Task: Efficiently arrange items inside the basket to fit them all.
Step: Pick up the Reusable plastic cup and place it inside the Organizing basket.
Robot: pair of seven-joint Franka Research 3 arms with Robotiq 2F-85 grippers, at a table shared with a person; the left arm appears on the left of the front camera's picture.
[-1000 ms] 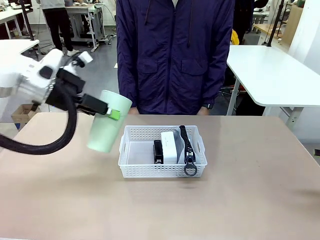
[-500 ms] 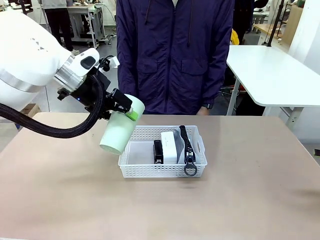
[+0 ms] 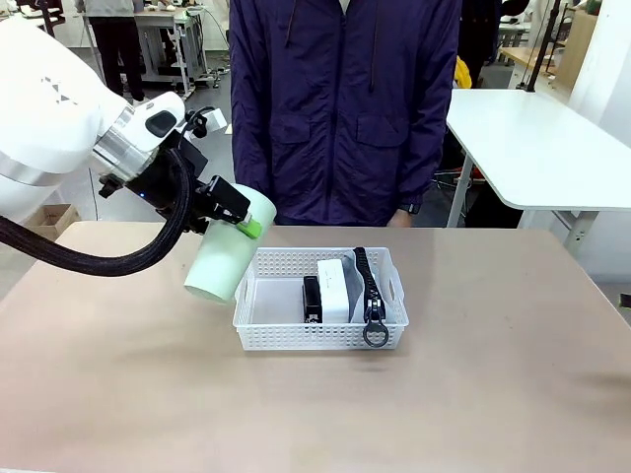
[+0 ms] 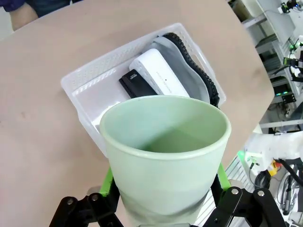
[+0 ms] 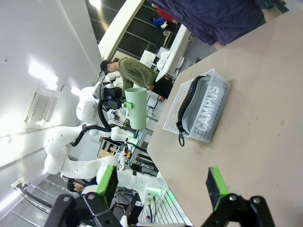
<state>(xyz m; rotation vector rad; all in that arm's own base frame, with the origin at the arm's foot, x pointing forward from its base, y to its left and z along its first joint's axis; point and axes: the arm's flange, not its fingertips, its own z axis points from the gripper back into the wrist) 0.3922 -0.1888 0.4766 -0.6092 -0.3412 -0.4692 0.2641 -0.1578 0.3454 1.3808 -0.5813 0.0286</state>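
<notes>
My left gripper (image 3: 240, 219) is shut on the pale green cup (image 3: 219, 261) and holds it tilted in the air, just left of the white basket (image 3: 258, 335). In the left wrist view the cup (image 4: 165, 142) sits between the green pads (image 4: 108, 182), mouth toward the camera, above the basket's (image 4: 90, 82) near end. Inside the basket lie a black stapler (image 3: 312, 298), a white box (image 3: 333, 289) and a grey pouch (image 3: 357, 296) with a black zipper, packed to the right; its left part is bare. My right gripper (image 5: 162, 184) is open, hanging far off with nothing between its fingers.
A person in a dark purple jacket (image 3: 345, 108) stands at the table's far edge behind the basket, a hand in sight. The tan tabletop (image 3: 493, 394) lies bare all round the basket. Another white table (image 3: 532, 138) stands behind at the right.
The left arm has swung in from the left and carried the cup towards the basket's left end. In the last half second the cup eased slightly back left and down.
</notes>
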